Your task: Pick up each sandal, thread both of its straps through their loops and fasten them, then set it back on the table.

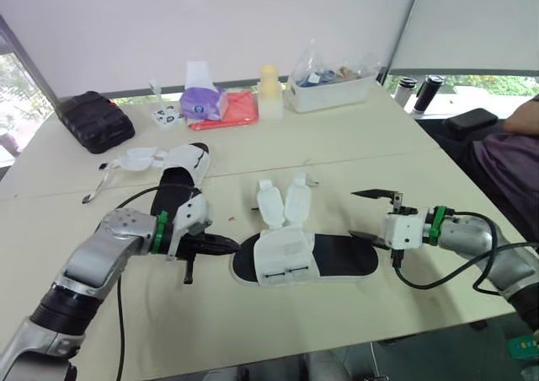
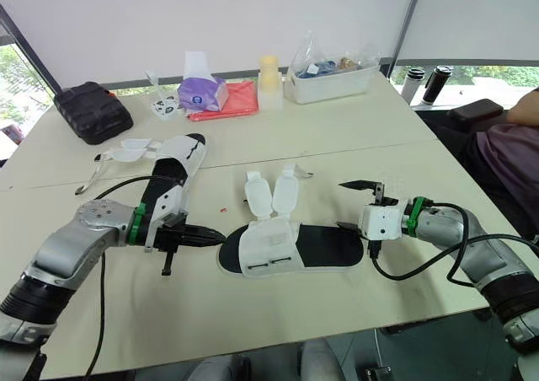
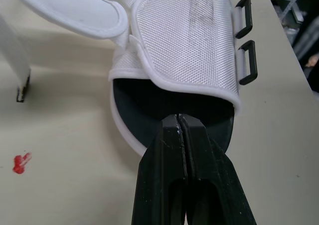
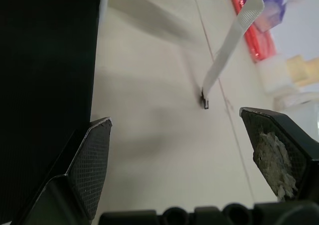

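Observation:
A sandal [image 1: 286,259] with a black sole and white mesh upper lies flat at the table's middle front. Its two white straps [image 1: 282,202] are flipped open toward the far side, and its two black loops [image 3: 246,46] hang empty on the near side. My left gripper [image 1: 227,246] is shut, its tips [image 3: 179,123] hovering above the sole's left end. My right gripper [image 1: 368,215] is open at the sandal's right end, with the lower finger [image 4: 89,155] beside the black sole [image 4: 45,60]. A second sandal [image 1: 177,174], straps loose, lies at the back left.
A black case [image 1: 94,120] sits at the far left. A purple tissue pack [image 1: 202,101], red packet [image 1: 232,111], small bottle [image 1: 269,90] and clear bin [image 1: 333,86] line the far edge. A person's arm [image 1: 522,120] rests at the right.

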Tool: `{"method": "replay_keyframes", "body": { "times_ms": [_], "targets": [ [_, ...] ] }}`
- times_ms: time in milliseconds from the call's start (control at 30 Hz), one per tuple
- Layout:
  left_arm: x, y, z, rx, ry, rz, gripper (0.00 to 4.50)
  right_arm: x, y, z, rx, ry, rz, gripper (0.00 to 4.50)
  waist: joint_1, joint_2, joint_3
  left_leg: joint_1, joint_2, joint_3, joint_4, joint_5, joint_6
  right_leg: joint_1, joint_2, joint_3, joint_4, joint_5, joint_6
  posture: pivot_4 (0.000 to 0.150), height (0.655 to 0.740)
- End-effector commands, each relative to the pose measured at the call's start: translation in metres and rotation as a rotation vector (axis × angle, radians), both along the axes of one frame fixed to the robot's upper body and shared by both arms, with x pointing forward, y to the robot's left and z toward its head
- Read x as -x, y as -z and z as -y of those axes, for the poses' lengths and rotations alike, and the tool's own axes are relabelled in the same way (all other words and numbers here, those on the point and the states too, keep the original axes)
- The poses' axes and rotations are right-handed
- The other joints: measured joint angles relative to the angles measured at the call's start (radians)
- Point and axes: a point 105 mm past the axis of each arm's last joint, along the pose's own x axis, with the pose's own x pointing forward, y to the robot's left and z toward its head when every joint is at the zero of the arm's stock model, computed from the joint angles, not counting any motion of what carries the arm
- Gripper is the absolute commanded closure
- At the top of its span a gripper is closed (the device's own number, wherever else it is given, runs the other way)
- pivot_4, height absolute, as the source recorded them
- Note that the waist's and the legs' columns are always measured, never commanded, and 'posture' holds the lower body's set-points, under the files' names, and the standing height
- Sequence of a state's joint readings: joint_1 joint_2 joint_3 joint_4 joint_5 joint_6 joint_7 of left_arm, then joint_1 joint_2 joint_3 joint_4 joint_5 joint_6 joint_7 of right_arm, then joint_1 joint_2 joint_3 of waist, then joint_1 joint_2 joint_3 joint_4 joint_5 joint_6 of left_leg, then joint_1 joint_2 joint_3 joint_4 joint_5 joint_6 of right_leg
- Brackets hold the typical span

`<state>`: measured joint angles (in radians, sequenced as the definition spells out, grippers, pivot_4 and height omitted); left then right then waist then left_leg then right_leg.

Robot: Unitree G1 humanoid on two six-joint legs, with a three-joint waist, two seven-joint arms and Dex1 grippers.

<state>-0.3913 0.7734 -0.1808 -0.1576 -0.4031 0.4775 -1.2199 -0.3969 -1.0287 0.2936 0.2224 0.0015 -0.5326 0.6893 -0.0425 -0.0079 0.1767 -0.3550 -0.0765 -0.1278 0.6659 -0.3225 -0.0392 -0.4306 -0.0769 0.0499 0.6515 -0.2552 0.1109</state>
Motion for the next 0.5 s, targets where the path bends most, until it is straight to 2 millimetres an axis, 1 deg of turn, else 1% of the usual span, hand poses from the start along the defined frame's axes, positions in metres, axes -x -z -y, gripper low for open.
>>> {"method": "replay_keyframes", "body": {
  "times_ms": [33,133,300,400,500],
  "targets": [
    [0.008,0.003,0.011,-0.007,0.027,0.018,4.47,-0.01,-0.022,-0.004,-0.066,0.024,0.027,0.0,0.001,0.0,0.0,0.0,0.0,0.0,0.0,0.0,0.0,0.0,0.0,0.0,0.0,0.0,0.0,0.15,0.74],
    [0.007,0.013,0.016,-0.018,0.009,0.016,4.47,-0.022,-0.022,-0.005,-0.079,0.058,0.009,0.0,0.002,0.0,0.0,0.0,0.0,0.0,0.0,0.0,0.0,0.0,0.0,0.0,0.0,0.0,0.0,0.15,0.74],
    [0.008,0.035,0.026,-0.078,0.017,0.027,4.47,-0.055,-0.022,-0.011,-0.14,0.155,-0.004,0.0,0.001,0.0,0.0,0.0,0.0,0.0,0.0,0.001,-0.001,0.0,0.0,0.0,-0.001,0.001,0.0,0.15,0.74],
    [0.006,0.038,0.029,-0.09,0.008,0.04,4.47,-0.075,-0.017,-0.019,-0.158,0.199,-0.026,0.0,0.003,0.0,0.0,0.0,0.0,0.0,0.0,0.002,-0.005,0.0,-0.001,0.0,-0.001,0.001,0.0,0.15,0.74],
    [0.004,0.039,0.029,-0.097,0.011,0.048,4.47,-0.087,-0.015,-0.025,-0.157,0.219,-0.026,0.0,0.01,0.0,0.0,0.0,-0.001,0.0,0.0,0.003,-0.005,0.0,-0.001,0.0,-0.001,0.001,0.0,0.15,0.74]
  ]
}}
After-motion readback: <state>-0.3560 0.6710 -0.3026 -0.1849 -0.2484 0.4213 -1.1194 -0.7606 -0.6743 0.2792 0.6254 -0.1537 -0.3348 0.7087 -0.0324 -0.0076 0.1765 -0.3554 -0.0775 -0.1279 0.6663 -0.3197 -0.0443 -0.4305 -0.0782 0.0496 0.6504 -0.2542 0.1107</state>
